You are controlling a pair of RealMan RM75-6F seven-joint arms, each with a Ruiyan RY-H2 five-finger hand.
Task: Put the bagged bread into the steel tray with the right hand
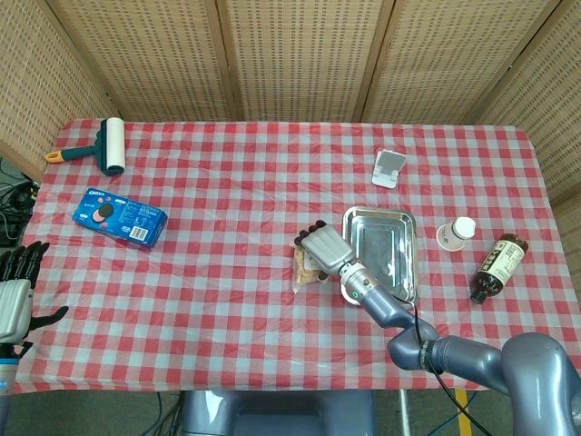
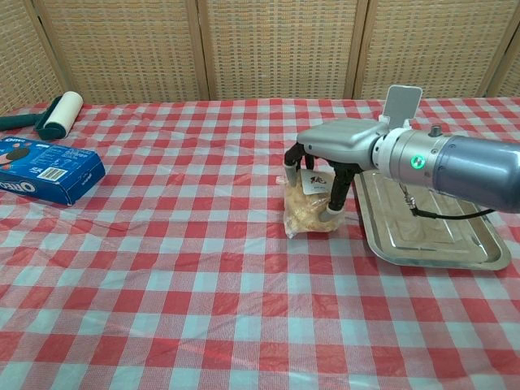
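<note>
The bagged bread [image 2: 307,210] is a clear bag with a pale loaf, resting on the checked cloth just left of the steel tray [image 2: 431,244]. My right hand [image 2: 331,156] is over it, fingers curled down on both sides, gripping the bag near its top. In the head view the right hand [image 1: 324,250] covers most of the bagged bread [image 1: 299,267], and the steel tray [image 1: 379,214] lies right beside it, with nothing in it. My left hand [image 1: 14,292] hangs off the table's near left corner, fingers apart, holding nothing.
A white phone stand [image 1: 388,168] stands behind the tray. A paper cup [image 1: 456,232] and a brown bottle [image 1: 497,266] lie right of the tray. A blue Oreo box [image 1: 120,217] and a lint roller [image 1: 107,145] are at the far left.
</note>
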